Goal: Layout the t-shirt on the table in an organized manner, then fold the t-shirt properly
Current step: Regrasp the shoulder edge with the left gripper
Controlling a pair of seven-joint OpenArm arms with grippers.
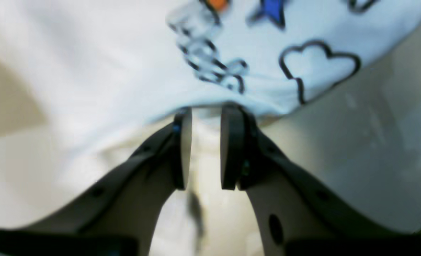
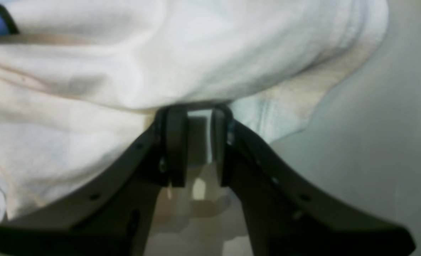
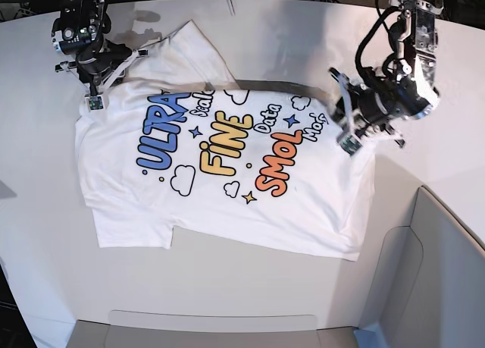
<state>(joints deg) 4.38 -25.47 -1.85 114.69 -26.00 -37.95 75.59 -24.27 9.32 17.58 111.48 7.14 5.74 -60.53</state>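
Observation:
The white t-shirt (image 3: 220,174) is held print up over the white table (image 3: 265,29), with blue, yellow and orange lettering showing. My left gripper (image 3: 348,142) is at the shirt's right edge. In the left wrist view its jaws (image 1: 205,110) stand a little apart, with the cloth edge (image 1: 232,53) bunched over the tips. My right gripper (image 3: 94,100) is at the shirt's upper left corner, beside a sleeve. In the right wrist view its jaws (image 2: 198,112) hold a fold of white cloth (image 2: 160,53) between the pads. Bare table (image 2: 392,160) shows to the right.
A grey panel (image 3: 439,272) rises at the table's lower right, and a grey strip (image 3: 212,325) runs along the front edge. Cables hang behind the far edge. A shadowed crease runs along the shirt's upper edge between the two grippers.

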